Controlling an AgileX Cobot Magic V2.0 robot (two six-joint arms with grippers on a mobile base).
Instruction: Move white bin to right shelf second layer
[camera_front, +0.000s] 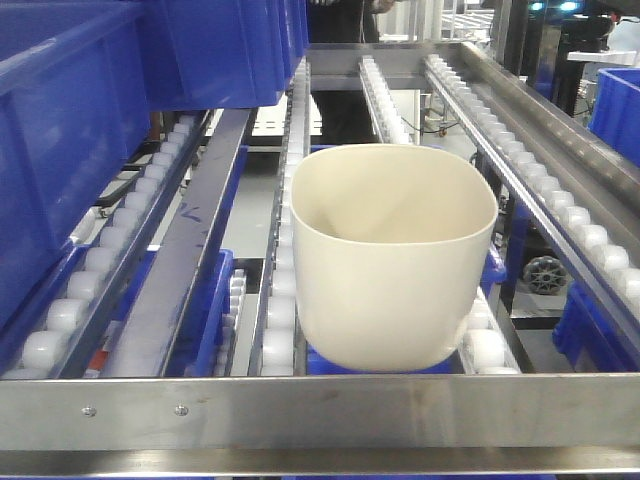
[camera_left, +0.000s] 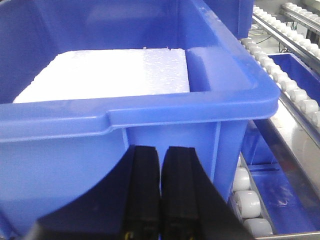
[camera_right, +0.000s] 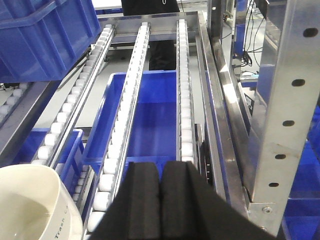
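Note:
The white bin (camera_front: 392, 255) stands upright and empty on the roller rails of the steel flow-rack level (camera_front: 320, 410), just behind its flat front bar. Its rim also shows at the lower left of the right wrist view (camera_right: 30, 200). My right gripper (camera_right: 161, 167) is shut and empty, to the right of the bin, above the roller rails (camera_right: 186, 110). My left gripper (camera_left: 161, 150) is shut and empty, right in front of the wall of a blue crate (camera_left: 150, 115). Neither gripper shows in the front view.
Blue crates (camera_front: 90, 110) sit on the left rack lane, one holding a white foam block (camera_left: 110, 75). Another blue crate (camera_right: 150, 115) lies on the level below. A perforated steel post (camera_right: 290, 100) stands at the right. More roller rails (camera_front: 530, 170) slope along the right.

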